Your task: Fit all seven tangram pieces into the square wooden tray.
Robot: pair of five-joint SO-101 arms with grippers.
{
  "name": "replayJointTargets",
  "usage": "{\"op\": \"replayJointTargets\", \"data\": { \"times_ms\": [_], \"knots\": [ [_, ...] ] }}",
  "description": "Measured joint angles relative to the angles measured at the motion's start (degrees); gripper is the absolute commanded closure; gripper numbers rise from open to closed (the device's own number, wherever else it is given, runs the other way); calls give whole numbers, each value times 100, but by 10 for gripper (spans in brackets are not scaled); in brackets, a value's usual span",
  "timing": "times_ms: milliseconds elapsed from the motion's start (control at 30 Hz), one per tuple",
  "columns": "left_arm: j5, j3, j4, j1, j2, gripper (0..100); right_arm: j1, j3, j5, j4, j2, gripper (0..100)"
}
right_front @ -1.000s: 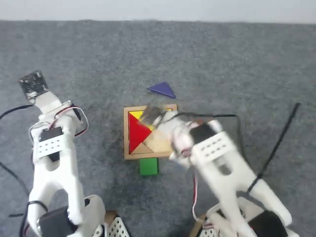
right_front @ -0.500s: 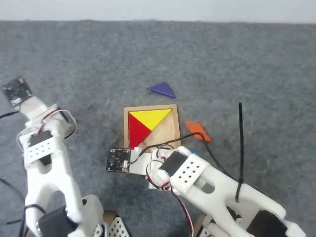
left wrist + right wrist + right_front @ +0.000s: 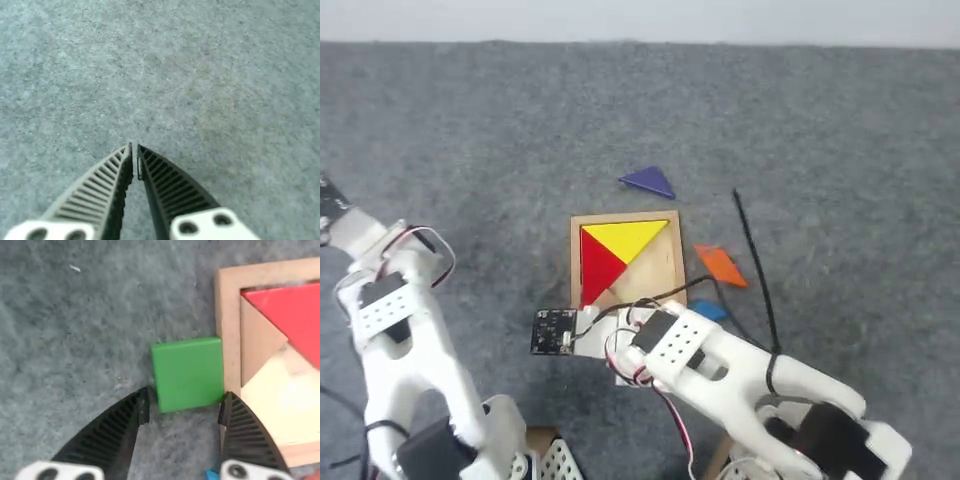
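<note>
Straddling green square (image 3: 187, 374), right hand (image 3: 184, 406) spread; tray rim (image 3: 227, 315) perhaps obstructing.

The counter (image 3: 840, 120) is covered all over in coarse grey carpet (image 3: 200, 75), evenly lit. Along its far edge runs a plain, pale strip of wall (image 3: 640, 20).

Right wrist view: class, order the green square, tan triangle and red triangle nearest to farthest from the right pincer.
1. green square, between the right pincer's fingers.
2. tan triangle, just inside the tray.
3. red triangle, deeper in it.
</note>
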Motion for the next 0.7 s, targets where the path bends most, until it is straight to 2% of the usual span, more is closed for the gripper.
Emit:
{"op": "replayJointTargets", "data": {
  "times_ms": [267, 500, 700],
  "knots": [
    [176, 0, 0, -62, 0, 987, -62, -97, 9, 0, 123, 768],
    [202, 0, 0, -62, 0, 987, -615, -141, 299, 281, 246, 768],
    [202, 0, 0, -62, 0, 987, -642, -141, 325, 352, 246, 768]
  ]
}}
